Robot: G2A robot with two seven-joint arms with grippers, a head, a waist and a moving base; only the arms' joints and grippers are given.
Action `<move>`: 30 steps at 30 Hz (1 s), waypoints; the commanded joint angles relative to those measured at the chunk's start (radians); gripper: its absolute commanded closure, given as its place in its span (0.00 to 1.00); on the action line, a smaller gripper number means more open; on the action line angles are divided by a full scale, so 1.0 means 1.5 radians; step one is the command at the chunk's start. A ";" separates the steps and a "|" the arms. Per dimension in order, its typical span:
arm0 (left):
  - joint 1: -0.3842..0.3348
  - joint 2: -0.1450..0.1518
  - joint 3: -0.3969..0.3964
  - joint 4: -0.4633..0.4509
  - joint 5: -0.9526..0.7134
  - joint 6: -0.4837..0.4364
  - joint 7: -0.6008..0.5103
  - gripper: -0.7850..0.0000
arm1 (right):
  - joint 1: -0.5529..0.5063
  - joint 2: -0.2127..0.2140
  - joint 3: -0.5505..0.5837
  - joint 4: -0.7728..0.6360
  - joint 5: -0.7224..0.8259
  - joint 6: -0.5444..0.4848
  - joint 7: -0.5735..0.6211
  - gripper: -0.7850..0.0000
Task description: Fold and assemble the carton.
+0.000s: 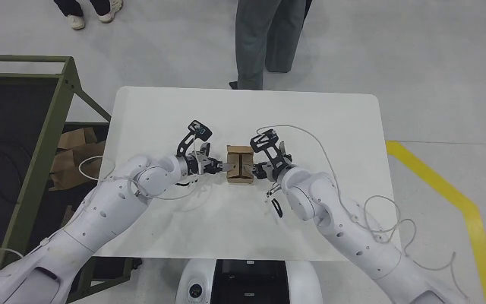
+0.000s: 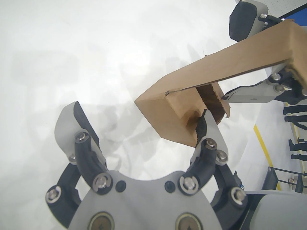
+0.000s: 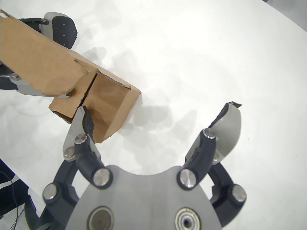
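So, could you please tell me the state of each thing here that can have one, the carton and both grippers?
carton: lying on the table, raised into a box shape, end flaps partly folded in, not yet closed.
left gripper: open, one finger touching one end of the carton.
right gripper: open, one finger touching the other end of the carton.

One carton (image 1: 239,166), one white table (image 1: 319,121), two tools, left tool (image 2: 140,108), right tool (image 3: 156,107)
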 commanded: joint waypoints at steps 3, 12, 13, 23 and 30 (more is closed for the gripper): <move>0.000 -0.004 -0.001 0.002 0.004 0.004 -0.007 0.00 | 0.004 -0.005 -0.003 0.006 -0.010 -0.003 0.007 0.00; 0.003 -0.014 -0.008 0.004 0.006 0.015 -0.017 0.00 | 0.016 -0.021 -0.019 0.021 -0.043 0.010 0.029 0.00; 0.004 -0.015 -0.008 0.004 0.006 0.016 -0.018 0.00 | 0.018 -0.023 -0.021 0.024 -0.048 0.012 0.032 0.00; 0.005 -0.027 -0.009 0.007 0.011 0.029 -0.031 0.00 | 0.029 -0.040 -0.036 0.037 -0.094 0.028 0.060 0.00; 0.004 -0.034 -0.010 0.009 0.014 0.037 -0.040 0.00 | 0.031 -0.051 -0.042 0.044 -0.123 0.035 0.078 0.00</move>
